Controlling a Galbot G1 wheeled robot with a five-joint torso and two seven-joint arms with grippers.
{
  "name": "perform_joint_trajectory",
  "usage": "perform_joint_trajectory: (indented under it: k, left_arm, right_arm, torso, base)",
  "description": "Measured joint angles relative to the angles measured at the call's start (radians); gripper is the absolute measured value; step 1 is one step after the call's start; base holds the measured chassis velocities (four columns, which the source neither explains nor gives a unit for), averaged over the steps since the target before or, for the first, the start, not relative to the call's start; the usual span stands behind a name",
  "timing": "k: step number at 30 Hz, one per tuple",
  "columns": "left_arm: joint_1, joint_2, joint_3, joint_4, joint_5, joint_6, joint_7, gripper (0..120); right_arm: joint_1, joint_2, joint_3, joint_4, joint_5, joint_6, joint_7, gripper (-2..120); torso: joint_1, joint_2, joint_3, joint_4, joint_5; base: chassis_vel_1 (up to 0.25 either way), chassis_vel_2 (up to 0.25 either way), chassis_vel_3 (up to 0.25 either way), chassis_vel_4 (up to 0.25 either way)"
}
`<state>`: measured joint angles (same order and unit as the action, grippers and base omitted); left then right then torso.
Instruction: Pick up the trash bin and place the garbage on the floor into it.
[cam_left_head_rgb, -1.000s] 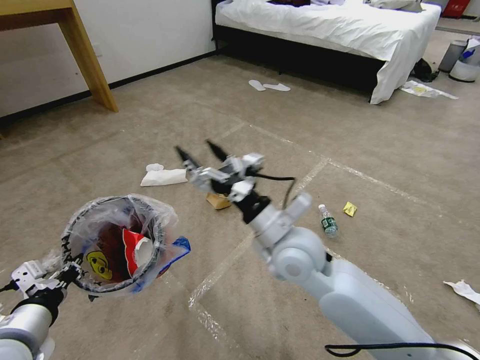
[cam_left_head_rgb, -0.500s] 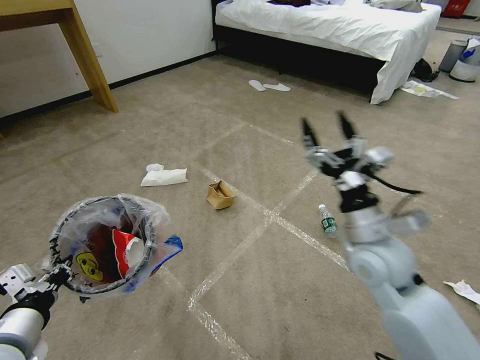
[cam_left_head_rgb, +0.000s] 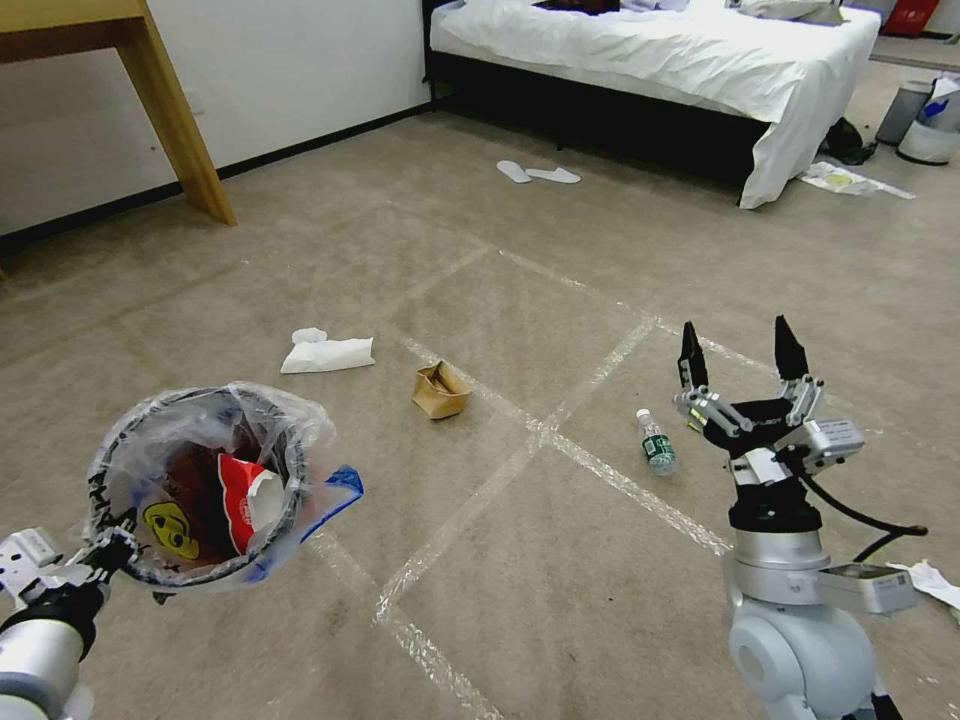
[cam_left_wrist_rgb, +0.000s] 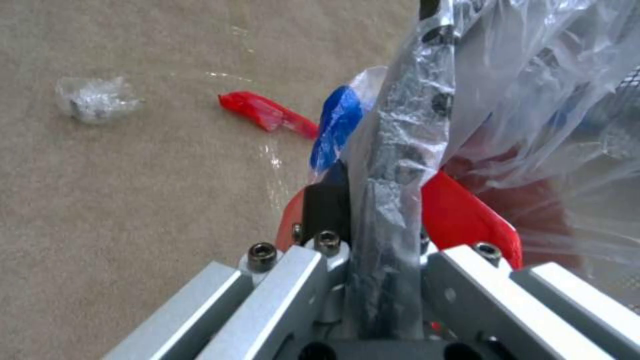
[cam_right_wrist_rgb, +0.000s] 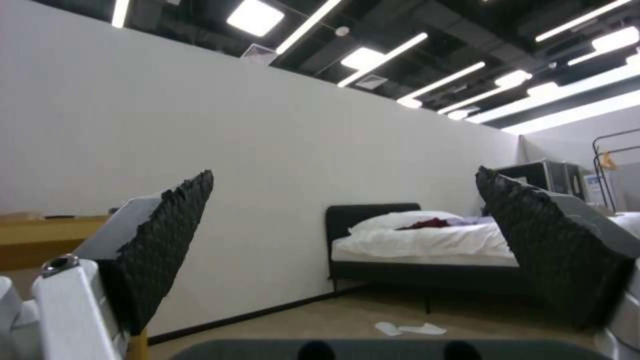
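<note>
With our left pincer (cam_left_head_rgb: 110, 548) clamped on the trash bin (cam_left_head_rgb: 195, 485) rim, our spread, upturned right pincer (cam_left_head_rgb: 742, 352) stands nearest the bottle (cam_left_head_rgb: 656, 441), lying lengthwise just leftward.

Floor count: one trash bin (cam_left_head_rgb: 196, 488), one brown box (cam_left_head_rgb: 439, 390), one bottle (cam_left_head_rgb: 656, 442), three white tissue wads (cam_left_head_rgb: 328, 352) and (cam_left_head_rgb: 925, 578), two slippers (cam_left_head_rgb: 538, 173), one red scrap (cam_left_wrist_rgb: 267, 113), one clear crumpled wrapper (cam_left_wrist_rgb: 95, 98), plus two grey bins (cam_left_head_rgb: 925, 118) by the bed.
</note>
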<state>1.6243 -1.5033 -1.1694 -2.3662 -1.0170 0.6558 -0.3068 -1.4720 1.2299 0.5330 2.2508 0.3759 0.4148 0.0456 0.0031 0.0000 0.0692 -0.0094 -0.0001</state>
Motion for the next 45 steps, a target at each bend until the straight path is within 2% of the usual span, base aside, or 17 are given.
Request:
perform_joint_trajectory:
  k: [17,34,45]
  left_arm:
    - [0.011,0.001,0.003,-0.01,-0.008,0.0,0.0,0]
    - [0.01,-0.002,0.02,-0.016,-0.008,0.0,-0.001,0]
    - [0.022,-0.002,0.006,-0.026,-0.013,0.0,0.0,0]
  right_arm:
    - [-0.005,0.009,-0.012,-0.039,-0.029,-0.014,-0.007,100]
    - [-0.013,0.023,-0.005,-0.049,-0.05,0.0,-0.004,100]
    - [-0.015,0.025,-0.01,-0.05,-0.064,0.004,-0.004,100]
  torso:
    - [0.0,0.0,0.0,-0.0002,0.0]
    - [0.0,0.0,0.0,-0.0003,0.0]
    - [0.0,0.0,0.0,-0.0001,0.0001]
  base:
    - [-0.009,0.006,0.005,-0.007]
    - [-0.133,0.137,0.128,-0.134]
    - [-0.095,0.091,0.1,-0.082]
